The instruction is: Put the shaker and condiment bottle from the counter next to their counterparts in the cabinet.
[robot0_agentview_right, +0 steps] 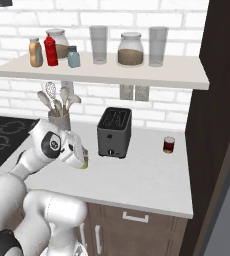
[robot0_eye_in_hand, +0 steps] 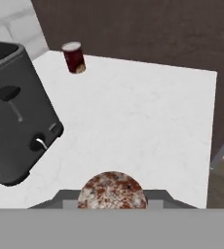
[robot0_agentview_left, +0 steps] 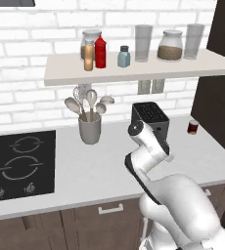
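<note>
A robot gripper (robot0_agentview_right: 83, 161) hangs low over the counter (robot0_agentview_left: 100, 171) in front of the toaster, its jaws clamped on the shaker (robot0_eye_in_hand: 112, 190) — the speckled reddish top sits between the finger tips in the hand view, and a sliver of yellow-olive shows under the hand in the right base view. Just beyond stands the dark toaster (robot0_agentview_right: 114, 132), slots up, lever and knob facing the hand. To its left, near the black cooktop (robot0_agentview_left: 19, 163), a grey holder of spoons and a whisk (robot0_agentview_left: 89, 119) stands against the white brick. Well to the toaster's right, near the dark wall panel, a small dark-red can (robot0_agentview_right: 169, 144) sits alone on the pale surface. Above it all runs the cabinet (robot0_agentview_left: 134, 73) — an open beige shelf. At its left end the condiment bottle (robot0_agentview_left: 88, 56) stands upright, just beside the red squeeze bottle (robot0_agentview_left: 100, 52), with a jar (robot0_agentview_right: 58, 42) behind them and the blue-grey shaker (robot0_agentview_left: 123, 57) a little to the right. Farther along the shelf come a tall glass (robot0_agentview_right: 98, 45), a second jar of brown contents (robot0_agentview_right: 130, 49) and another glass (robot0_agentview_right: 157, 46).
</note>
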